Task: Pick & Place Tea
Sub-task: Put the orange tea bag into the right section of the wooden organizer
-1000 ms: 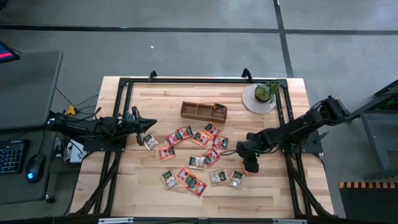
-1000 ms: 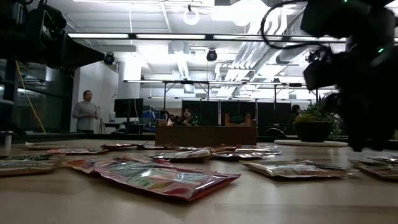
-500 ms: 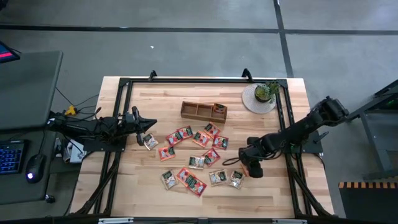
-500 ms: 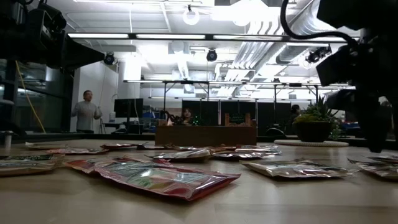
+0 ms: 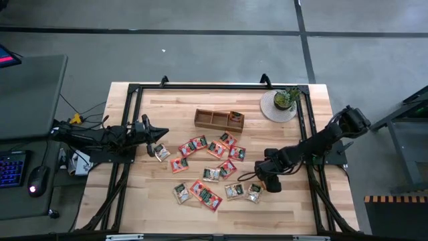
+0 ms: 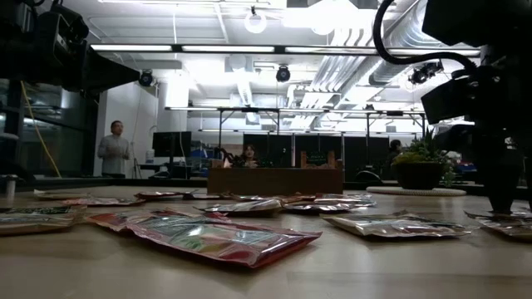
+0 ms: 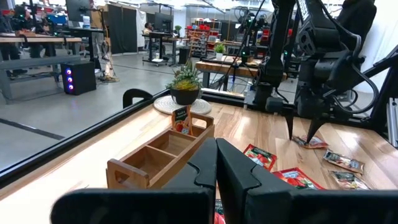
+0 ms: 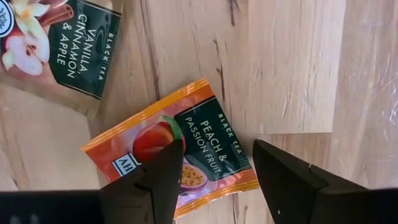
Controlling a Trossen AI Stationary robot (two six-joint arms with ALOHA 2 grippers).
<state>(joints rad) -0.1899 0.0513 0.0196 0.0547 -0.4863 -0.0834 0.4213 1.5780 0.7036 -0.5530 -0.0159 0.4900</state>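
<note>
The right gripper (image 5: 265, 185) hangs over a sachet (image 8: 177, 155) at the table's (image 5: 294, 207) four o'clock, fingers (image 8: 283, 180) parted, nothing held. To do it well, I'd say drop straight, straddle the sachet, pinch at its middle. The left gripper (image 5: 159, 137) waits pressed together at nine o'clock, empty. I count roughly fifteen sachets loose, at least one in the tray (image 5: 219, 119), one plant (image 5: 286, 98).

Grey floor (image 5: 200, 53), bright ceiling lights (image 6: 249, 48)
</note>
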